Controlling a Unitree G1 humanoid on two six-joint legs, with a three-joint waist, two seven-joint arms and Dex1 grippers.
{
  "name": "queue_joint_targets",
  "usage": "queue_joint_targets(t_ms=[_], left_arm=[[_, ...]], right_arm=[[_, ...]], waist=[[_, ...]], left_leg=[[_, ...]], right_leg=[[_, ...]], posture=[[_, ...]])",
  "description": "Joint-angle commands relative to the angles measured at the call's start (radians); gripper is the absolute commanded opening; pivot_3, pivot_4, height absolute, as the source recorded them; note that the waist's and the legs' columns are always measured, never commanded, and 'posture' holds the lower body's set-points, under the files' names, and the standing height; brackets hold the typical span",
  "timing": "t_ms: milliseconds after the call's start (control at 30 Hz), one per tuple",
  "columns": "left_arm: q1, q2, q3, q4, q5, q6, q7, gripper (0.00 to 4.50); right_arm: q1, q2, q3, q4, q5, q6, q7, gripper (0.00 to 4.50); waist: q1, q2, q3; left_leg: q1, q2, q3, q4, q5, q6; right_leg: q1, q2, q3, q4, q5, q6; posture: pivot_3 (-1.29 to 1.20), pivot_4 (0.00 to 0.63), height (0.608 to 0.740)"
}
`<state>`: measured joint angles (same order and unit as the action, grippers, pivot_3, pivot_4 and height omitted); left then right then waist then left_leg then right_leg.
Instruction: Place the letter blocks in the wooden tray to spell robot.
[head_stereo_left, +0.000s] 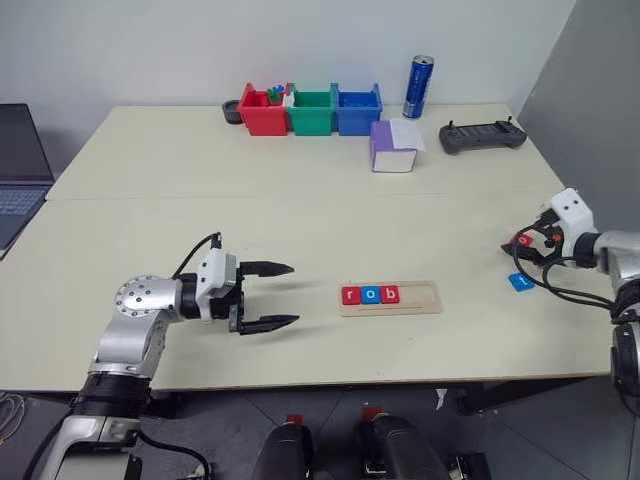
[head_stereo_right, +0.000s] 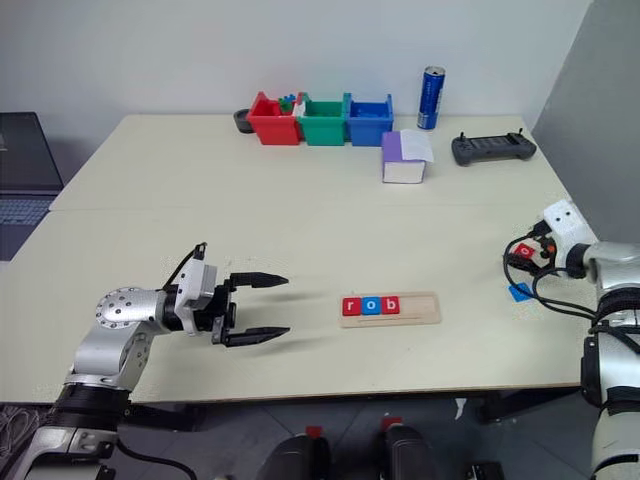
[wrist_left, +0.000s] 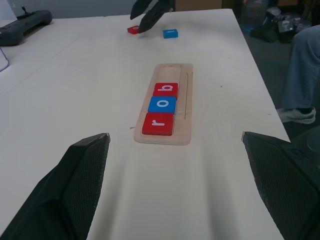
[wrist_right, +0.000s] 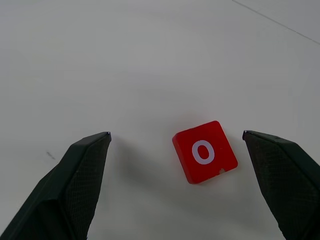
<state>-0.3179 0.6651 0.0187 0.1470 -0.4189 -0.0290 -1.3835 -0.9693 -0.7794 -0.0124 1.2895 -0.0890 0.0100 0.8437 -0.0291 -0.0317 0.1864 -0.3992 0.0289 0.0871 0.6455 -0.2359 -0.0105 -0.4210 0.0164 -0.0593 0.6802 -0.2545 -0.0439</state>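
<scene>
The wooden tray (head_stereo_left: 390, 299) lies in the lower middle of the left eye view, on the pale surface (head_stereo_left: 300, 220), with three letter blocks in its groove at its left end: a red r (head_stereo_left: 350, 295), a blue o (head_stereo_left: 371, 294) and a red b (head_stereo_left: 391, 294), side by side and touching. The left hand (head_stereo_left: 272, 296) sits at the lower left of that frame, its two black fingers spread wide and holding nothing, pointing toward the tray but well apart from it. At the right edge of the frame the right hand (wrist_right: 175, 145) is likewise wide open and empty; in the right wrist view a red o block (wrist_right: 205, 151) lies flat on the surface between its fingers, nearer one of them, touching neither. A blue block (head_stereo_left: 520, 282) lies just beside it, lower in the frame; its letter is too small to read.
</scene>
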Motion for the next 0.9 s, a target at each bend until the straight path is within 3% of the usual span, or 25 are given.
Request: queue_joint_targets(t_ms=[33, 600, 900], left_arm=[[0.011, 0.022, 0.034, -0.068, -0.019, 0.012, 0.02, 4.5], [0.083, 0.062, 0.075, -0.167, -0.043, 0.07, 0.069, 4.5], [0.074, 0.071, 0.076, -0.178, -0.048, 0.088, 0.071, 4.5]], right_arm=[[-0.025, 0.008, -0.018, 0.021, -0.007, -0.021, -0.076, 4.49], [0.003, 0.099, -0.159, 0.041, 0.084, 0.1, -0.163, 4.49], [0.018, 0.098, -0.164, 0.035, 0.072, 0.104, -0.172, 4.49]], waist=[[0.0, 0.0, 0.0], [-0.004, 0.0, -0.001], [-0.004, 0.0, -0.001]], left_leg=[[0.0, 0.0, 0.0, 0.0, 0.0, 0.0], [0.002, 0.0, 0.0, 0.0, 0.0, 0.001], [0.002, 0.0, 0.0, 0.0, -0.001, 0.001]], right_leg=[[0.0, 0.0, 0.0, 0.0, 0.0, 0.0], [0.001, 0.0, 0.0, 0.001, 0.0, 0.0], [0.001, 0.0, 0.001, 0.001, 0.0, 0.0]], posture=[[0.0, 0.15, 0.74], [0.0, 0.15, 0.74], [0.0, 0.15, 0.74]])
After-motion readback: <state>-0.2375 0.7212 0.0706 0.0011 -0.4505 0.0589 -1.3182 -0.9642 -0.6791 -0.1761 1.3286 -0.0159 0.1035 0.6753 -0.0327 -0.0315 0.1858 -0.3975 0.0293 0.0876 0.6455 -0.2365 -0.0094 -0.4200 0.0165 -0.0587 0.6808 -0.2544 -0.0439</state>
